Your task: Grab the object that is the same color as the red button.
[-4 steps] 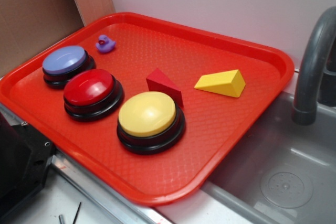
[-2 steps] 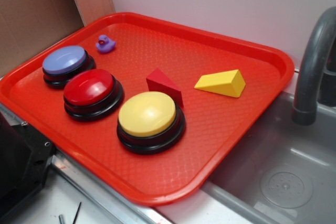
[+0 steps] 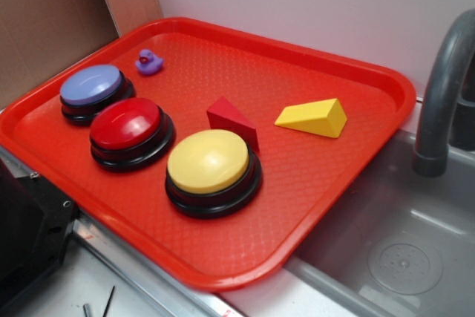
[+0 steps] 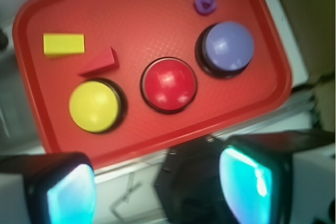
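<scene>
Claw point(image 4: 152, 190) hangs wide open and empty above the tray's point(image 4: 157, 3) near edge; red wedge point(image 4: 100, 62) touches nothing.

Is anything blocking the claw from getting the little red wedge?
Nothing covers the red wedge; its top is bare. The open claw hangs high above the tray's near edge. The yellow button sits right beside the wedge, crowding that side.
</scene>
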Action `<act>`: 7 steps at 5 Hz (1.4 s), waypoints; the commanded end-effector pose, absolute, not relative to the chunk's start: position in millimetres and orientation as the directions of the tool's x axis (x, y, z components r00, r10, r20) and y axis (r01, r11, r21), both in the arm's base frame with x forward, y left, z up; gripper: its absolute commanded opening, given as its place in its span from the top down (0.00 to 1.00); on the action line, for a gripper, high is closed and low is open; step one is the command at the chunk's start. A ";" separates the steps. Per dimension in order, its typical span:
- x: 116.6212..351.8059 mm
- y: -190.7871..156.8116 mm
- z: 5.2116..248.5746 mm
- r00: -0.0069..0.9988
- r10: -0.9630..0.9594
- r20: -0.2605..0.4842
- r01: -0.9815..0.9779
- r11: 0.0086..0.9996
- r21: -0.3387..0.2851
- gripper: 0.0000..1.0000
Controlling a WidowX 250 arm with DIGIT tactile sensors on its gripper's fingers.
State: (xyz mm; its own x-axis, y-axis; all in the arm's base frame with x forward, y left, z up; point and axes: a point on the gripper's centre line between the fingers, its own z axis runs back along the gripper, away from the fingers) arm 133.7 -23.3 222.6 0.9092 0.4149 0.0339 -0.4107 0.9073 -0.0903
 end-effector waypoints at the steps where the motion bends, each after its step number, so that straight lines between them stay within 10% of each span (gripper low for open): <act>1: 178.2 -45.3 188.2 0.724 0.681 0.112 -0.662 0.731 -0.166 0.00; 7: 243.5 -66.0 56.5 0.569 0.793 0.218 -0.803 0.593 -0.063 0.00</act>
State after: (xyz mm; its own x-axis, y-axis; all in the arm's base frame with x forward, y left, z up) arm 239.6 -68.3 47.5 0.5654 0.7974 0.2110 -0.8116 0.5834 -0.0301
